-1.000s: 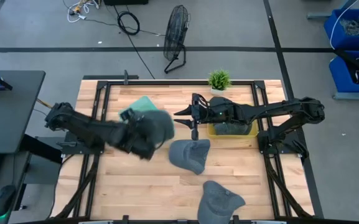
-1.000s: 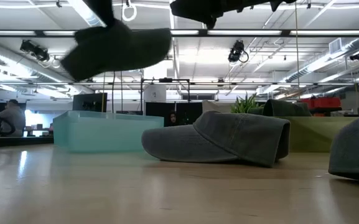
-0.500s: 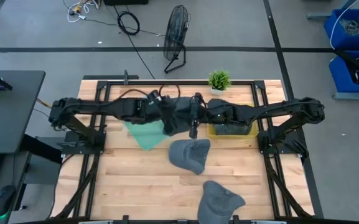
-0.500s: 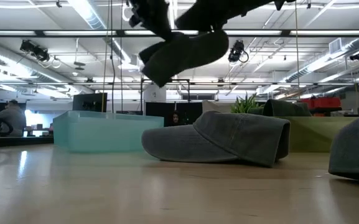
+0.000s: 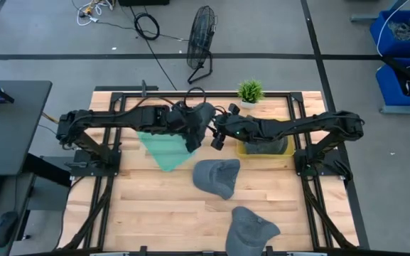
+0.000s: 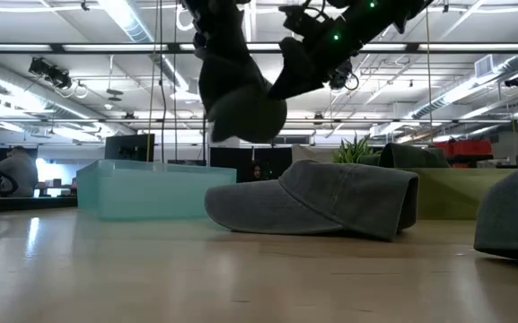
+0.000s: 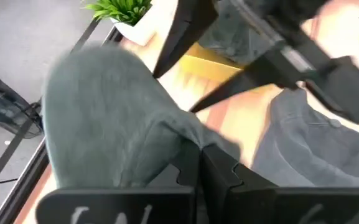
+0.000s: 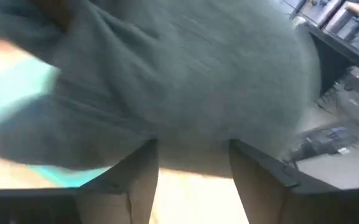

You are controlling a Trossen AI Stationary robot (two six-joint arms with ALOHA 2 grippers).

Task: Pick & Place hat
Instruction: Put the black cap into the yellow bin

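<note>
A grey hat [image 5: 202, 115] hangs in the air above the table's far middle, beside the teal bin [image 5: 165, 149]. My left gripper [image 7: 199, 163] reaches in from the left and is shut on it; in the low view the hat [image 6: 241, 103] dangles below that gripper [image 6: 215, 31]. My right gripper [image 8: 193, 180] is open right beside the hat [image 8: 185, 81], with its fingers on either side of the hat's lower cloth. A second hat [image 5: 217, 176] rests brim-down mid-table, and a third [image 5: 253, 227] lies at the near edge. My left gripper pinches a bunched fold of the hat's cloth [image 7: 182, 140] between its two fingers, coming from above. The hat is lifted clear and hangs slack below the fingers. I cannot tell whether my right gripper touches the hat.
A yellow bin [image 5: 287, 151] with another grey hat [image 5: 263, 146] in it sits under the right arm. A small potted plant [image 5: 250, 91] stands at the far edge. The table's near left is bare wood [image 5: 155, 213].
My left arm swung the hat from over the table's left, across the teal bin, toward the right and far side, up to the right gripper. The hat, first spread level, now hangs down. My right gripper dropped lower and tipped toward the hat.
</note>
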